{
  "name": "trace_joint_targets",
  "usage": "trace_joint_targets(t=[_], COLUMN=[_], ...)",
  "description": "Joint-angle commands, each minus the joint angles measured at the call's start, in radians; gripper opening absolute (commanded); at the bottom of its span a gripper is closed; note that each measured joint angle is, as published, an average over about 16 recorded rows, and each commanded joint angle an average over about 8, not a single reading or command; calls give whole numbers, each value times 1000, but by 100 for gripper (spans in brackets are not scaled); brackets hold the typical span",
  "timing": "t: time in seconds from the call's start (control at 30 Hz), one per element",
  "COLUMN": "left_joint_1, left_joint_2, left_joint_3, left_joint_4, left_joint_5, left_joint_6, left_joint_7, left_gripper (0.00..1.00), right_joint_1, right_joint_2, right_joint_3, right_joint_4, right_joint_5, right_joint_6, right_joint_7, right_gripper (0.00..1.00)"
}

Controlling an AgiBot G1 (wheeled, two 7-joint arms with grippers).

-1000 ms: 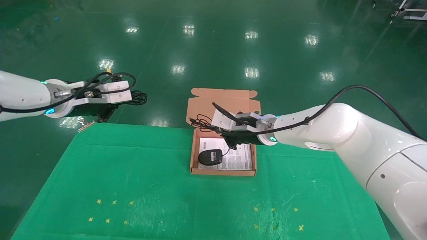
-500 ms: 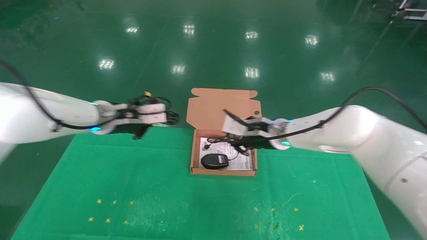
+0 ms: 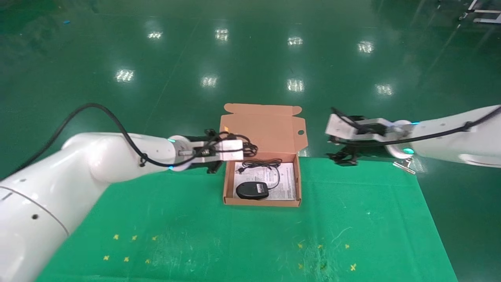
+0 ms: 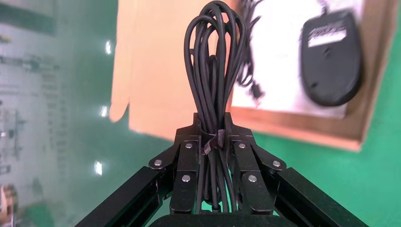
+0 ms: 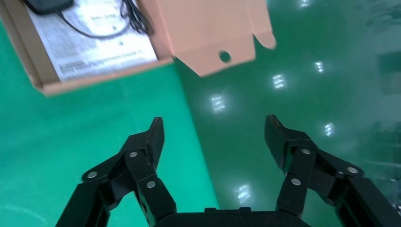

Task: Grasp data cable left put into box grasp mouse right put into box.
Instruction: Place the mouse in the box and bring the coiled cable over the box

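The mouse (image 3: 252,190) already lies in the box (image 3: 261,202). The left gripper (image 4: 213,142), clamped on the data cable (image 4: 213,71), hangs at the box's left edge; it needs carrying over the lining and letting go. The right gripper (image 5: 215,142) hovers wide open, well right.

Black mouse (image 3: 252,190) lies inside the open cardboard box (image 3: 261,202) at the desk's far edge; looped data cable (image 4: 213,71) hangs beside it.
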Motion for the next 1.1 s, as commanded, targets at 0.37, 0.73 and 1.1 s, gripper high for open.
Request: trace_joint_targets(t=[0.37, 0.73, 1.1], left_joint_1=[15, 15, 10], left_joint_2=[14, 14, 13], left_joint_3=[127, 234, 264], left_joint_4=[0, -40, -55], left_joint_5=[-255, -406, -454], left_joint_6=[-60, -93, -110], left_joint_7=[146, 182, 199], left_gripper=[0, 18, 100], right_joint_1=[12, 9, 10], right_joint_2=[136, 165, 173], right_joint_3=[1, -11, -15], right_joint_4=[88, 142, 156], right_joint_5=[-12, -36, -44], right_joint_6=[-9, 3, 5], right_joint_7=[16, 60, 72], right_gripper=[100, 100, 100])
